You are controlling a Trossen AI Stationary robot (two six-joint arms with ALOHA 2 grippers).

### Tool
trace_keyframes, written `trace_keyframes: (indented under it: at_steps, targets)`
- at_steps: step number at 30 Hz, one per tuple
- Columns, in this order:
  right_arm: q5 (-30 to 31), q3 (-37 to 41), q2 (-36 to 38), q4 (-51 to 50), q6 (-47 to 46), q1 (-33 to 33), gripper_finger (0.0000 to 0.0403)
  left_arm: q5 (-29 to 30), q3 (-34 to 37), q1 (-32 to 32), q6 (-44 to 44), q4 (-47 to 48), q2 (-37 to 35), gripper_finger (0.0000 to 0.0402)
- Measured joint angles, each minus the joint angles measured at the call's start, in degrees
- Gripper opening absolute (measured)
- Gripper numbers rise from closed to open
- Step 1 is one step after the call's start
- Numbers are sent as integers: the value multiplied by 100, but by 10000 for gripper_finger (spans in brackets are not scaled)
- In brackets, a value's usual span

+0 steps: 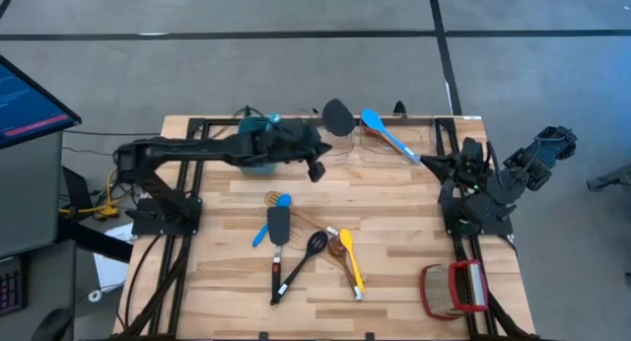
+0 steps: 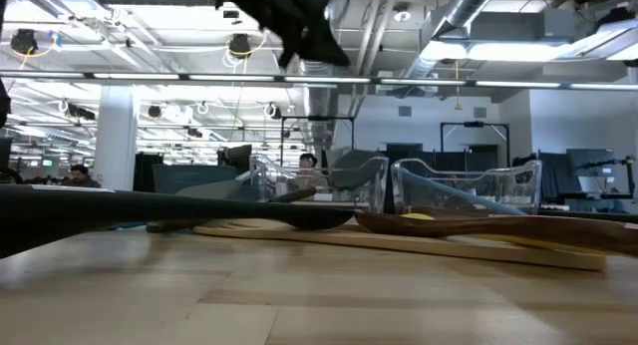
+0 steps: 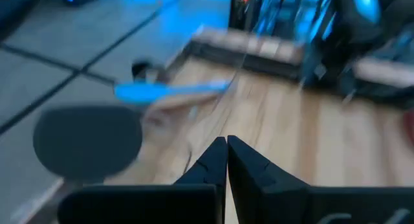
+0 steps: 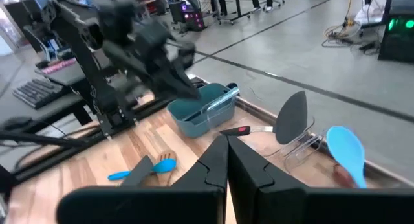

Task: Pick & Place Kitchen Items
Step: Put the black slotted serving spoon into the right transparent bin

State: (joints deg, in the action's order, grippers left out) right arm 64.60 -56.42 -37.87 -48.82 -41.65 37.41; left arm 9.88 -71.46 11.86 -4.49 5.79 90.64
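Your left gripper (image 1: 316, 170) is fully closed, fingertips pressed together, nothing between them. It hangs above the table toward the far side. Ahead of its jaws: a black spatula (image 1: 337, 115) with a flat rounded matte blade, standing up in a clear rack (image 1: 394, 144) near the far edge. Just beside that, a blue spoon (image 1: 385, 132) with a glossy oval silicone bowl leaning out of a second clear rack. Behind the jaws, under the arm, a teal bin (image 1: 258, 144), rectangular, hard plastic.

Your right gripper (image 4: 226, 143) is also closed tight and empty. It sits at the right edge of the table, jaws pointed across toward the racks and bin.

The rest of the utensils lie loose on the table (image 1: 394, 242), on the near side of the left jaws:
- black solid turner (image 1: 278, 226), flat square blade, long dark handle
- small blue spoon (image 1: 271, 220) crossing beside it
- black ladle-type spoon (image 1: 308, 254), round bowl
- wooden spoon (image 1: 338, 248), brown, smooth
- yellow spoon (image 1: 351, 264), silicone, lying against the wooden one
- pale wooden slotted spatula (image 1: 296, 211) under the pile

A red-and-tan woven basket (image 1: 455, 288) sits at the near right corner, well apart from both jaws.

The table is light butcher-block planks with a black metal frame. Floor is grey concrete with dark lines. The low view shows an open industrial room with exposed ducts, strip lights and people far back.
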Motion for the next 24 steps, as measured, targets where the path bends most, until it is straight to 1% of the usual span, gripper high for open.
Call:
trace_keyframes:
  at_steps: [4,9,14,16,21,24]
  targets:
    - [-1,-7,-105,17,-209,0,0,-545,-4,0,87,89,-596,1]
    - [-22,-4,-342,232,-212,1,0,-1555,-5,-7,318,506,-1213,1]
    - [-39,-5,-651,400,-195,4,0,-2768,-7,-16,699,1550,-1682,1]
    - [-76,-4,-790,434,-195,4,0,-3114,-1,-71,712,1898,-1831,1]
    - [-291,-2,-1057,437,-195,4,0,-3163,0,-433,566,1938,-2131,1]
    - [-401,-2,-1160,451,-195,7,0,-2971,0,-693,517,1923,-2259,1]
